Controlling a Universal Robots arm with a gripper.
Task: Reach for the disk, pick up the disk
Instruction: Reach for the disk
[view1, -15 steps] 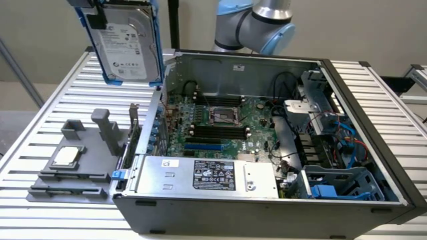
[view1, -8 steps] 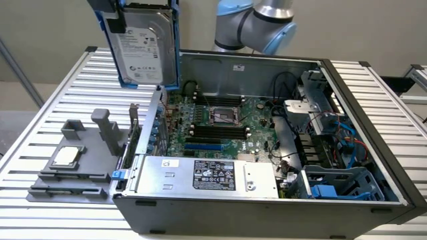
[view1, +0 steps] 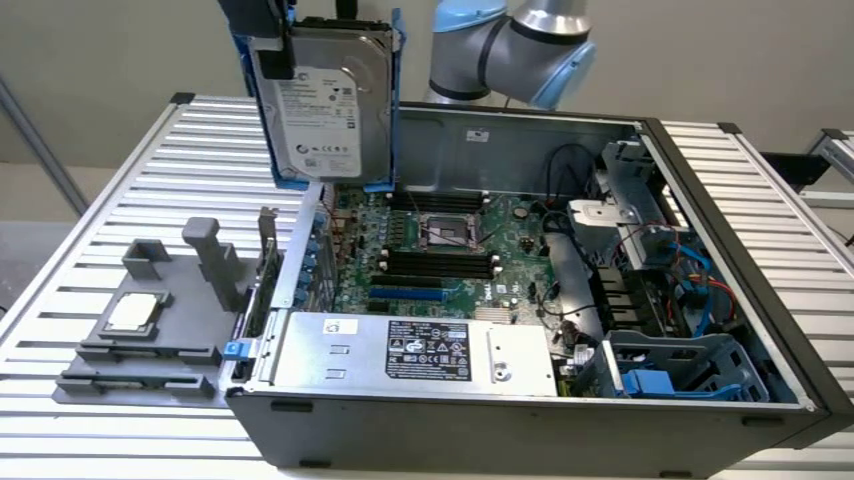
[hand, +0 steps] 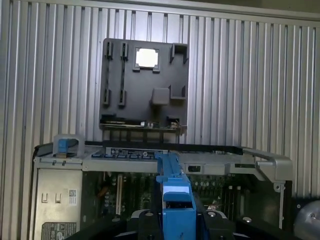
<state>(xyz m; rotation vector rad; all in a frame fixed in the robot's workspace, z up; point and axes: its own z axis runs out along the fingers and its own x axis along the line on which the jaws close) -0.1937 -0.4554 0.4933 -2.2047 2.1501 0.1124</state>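
Note:
The disk (view1: 331, 108), a silver-grey hard drive with a white label in a bright blue bracket, hangs upright in the air above the back left corner of the open computer case (view1: 534, 420). My gripper (view1: 307, 40) is shut on its upper end, and a black finger (view1: 276, 55) presses against the labelled face. In the wrist view the blue bracket edge of the disk (hand: 175, 192) runs between my two black fingers (hand: 146, 222), with the gripper (hand: 176, 220) closed around it. The disk touches nothing below it.
A grey tray (view1: 94, 375) with a small square silver chip (view1: 134, 312) lies on the slatted table at the exterior view's left. The case holds the motherboard (view1: 441, 250), a silver power supply box (view1: 414, 352) and blue drive bays (view1: 681, 370).

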